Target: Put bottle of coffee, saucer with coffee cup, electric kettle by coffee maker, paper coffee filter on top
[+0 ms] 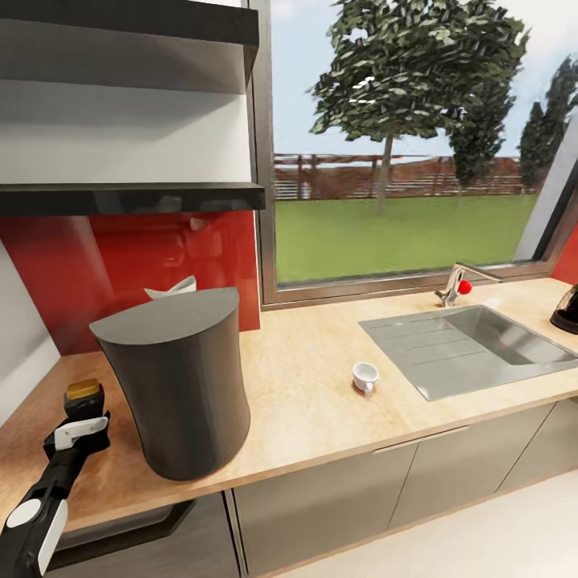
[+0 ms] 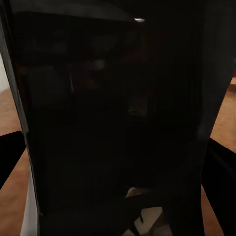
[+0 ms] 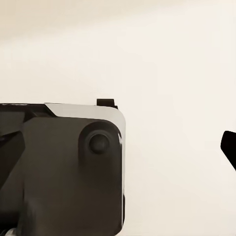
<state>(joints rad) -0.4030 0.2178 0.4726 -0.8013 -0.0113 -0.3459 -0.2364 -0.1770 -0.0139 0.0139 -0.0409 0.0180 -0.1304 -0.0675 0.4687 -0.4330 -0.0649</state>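
So the coffee maker [image 1: 178,385] is a big dark grey drum, standing upright on the wooden counter [image 1: 313,401], with a white paper filter [image 1: 172,288] poking up behind its top. The little white coffee cup [image 1: 366,376] sits on the counter between it and the sink, well apart from it. The kettle [image 1: 567,309] is a dark thing at the counter's far right edge.

Electric kettle [image 1: 567,310] cut by the frame edge — coffee filter [image 1: 172,288] half-hidden behind the coffee maker [image 1: 178,385].
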